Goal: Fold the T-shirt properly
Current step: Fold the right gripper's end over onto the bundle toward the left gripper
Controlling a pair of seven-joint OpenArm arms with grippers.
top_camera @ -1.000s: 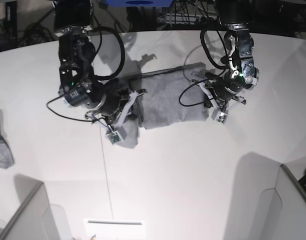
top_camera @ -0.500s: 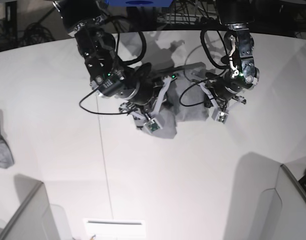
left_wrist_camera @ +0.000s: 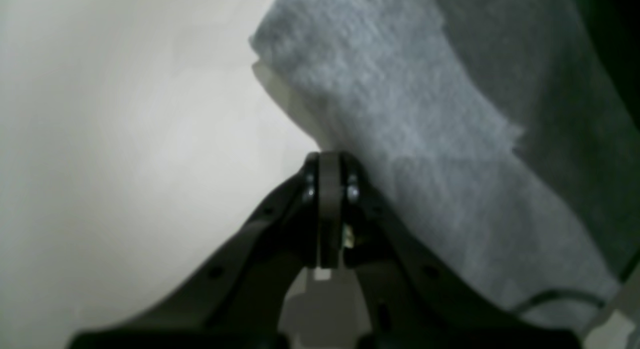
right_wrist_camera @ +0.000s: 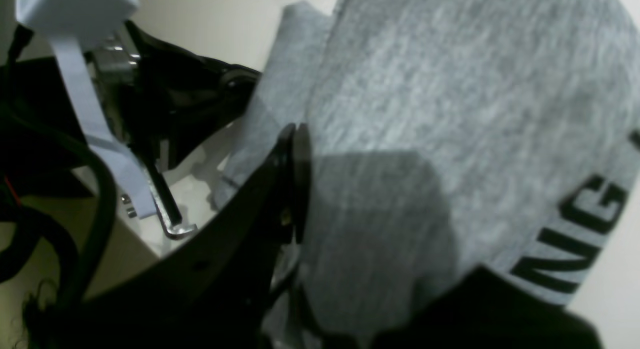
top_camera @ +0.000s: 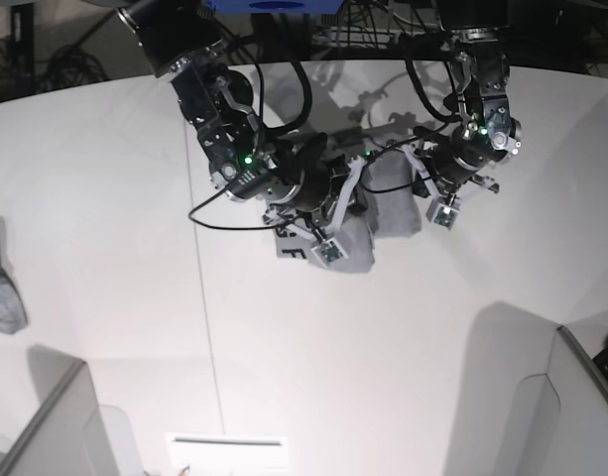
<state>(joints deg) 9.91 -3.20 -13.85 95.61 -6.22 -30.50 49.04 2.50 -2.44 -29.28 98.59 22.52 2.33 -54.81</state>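
Grey T-shirt (top_camera: 388,213) pinched in the right fingers (right_wrist_camera: 295,139); left fingers (left_wrist_camera: 329,161) clenched beside it.

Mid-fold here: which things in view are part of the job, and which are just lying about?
Part of the job:
T-shirt, grey with black lettering
right gripper, shut on the T-shirt
left gripper, shut at the T-shirt's edge

Lying about:
small grey cloth at the table's edge
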